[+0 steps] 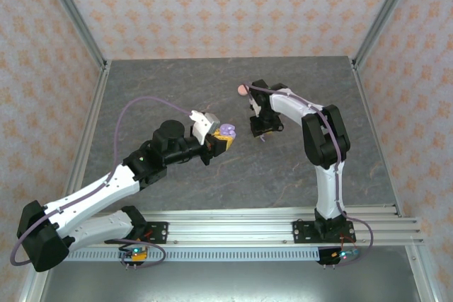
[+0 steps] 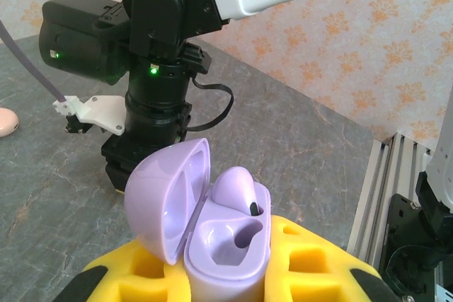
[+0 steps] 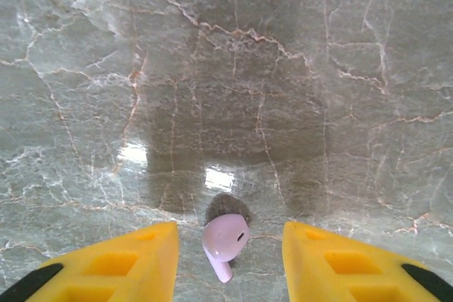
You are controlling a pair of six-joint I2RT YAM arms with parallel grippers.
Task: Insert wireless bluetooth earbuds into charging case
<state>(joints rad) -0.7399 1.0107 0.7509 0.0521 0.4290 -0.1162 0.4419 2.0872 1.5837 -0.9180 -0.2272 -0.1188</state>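
Light was bright, even, from overhead. Right wrist view: two white glare patches on the glossy table (image 3: 354, 47), a broad soft shadow mid-frame, a small dark one right behind the lilac earbud (image 3: 225, 237). Left wrist view: purple case (image 2: 230, 245) sharp with soft highlights, wallpaper (image 2: 368, 40) slightly soft. Top view crisp, shadows there faint.

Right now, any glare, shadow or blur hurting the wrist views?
Right wrist: two bright glare spots on the table, inside a broad dark shadow just above the earbud, which is sharp. Left wrist: evenly lit, lilac case sharp, mild sheen inside its lid.
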